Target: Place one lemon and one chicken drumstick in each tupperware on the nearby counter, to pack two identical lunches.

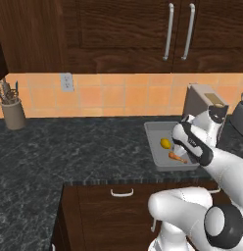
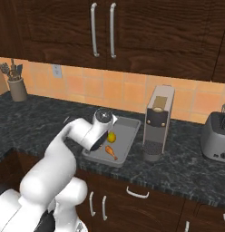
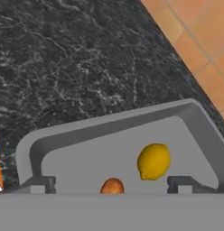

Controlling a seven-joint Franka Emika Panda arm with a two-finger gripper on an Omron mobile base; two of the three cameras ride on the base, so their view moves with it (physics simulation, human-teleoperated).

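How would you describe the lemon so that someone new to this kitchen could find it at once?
Start at the long black speckled stone counter under the dark wooden wall cabinets, and find the shallow rectangular light-grey tray just left of the tall grey coffee machine. Inside lies the small round yellow lemon, next to the orange-brown chicken drumstick; it is the tray's only yellow, ball-shaped item.

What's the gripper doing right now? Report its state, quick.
Gripper: open, holding nothing, above the tray with the lemon and drumstick lying in it.
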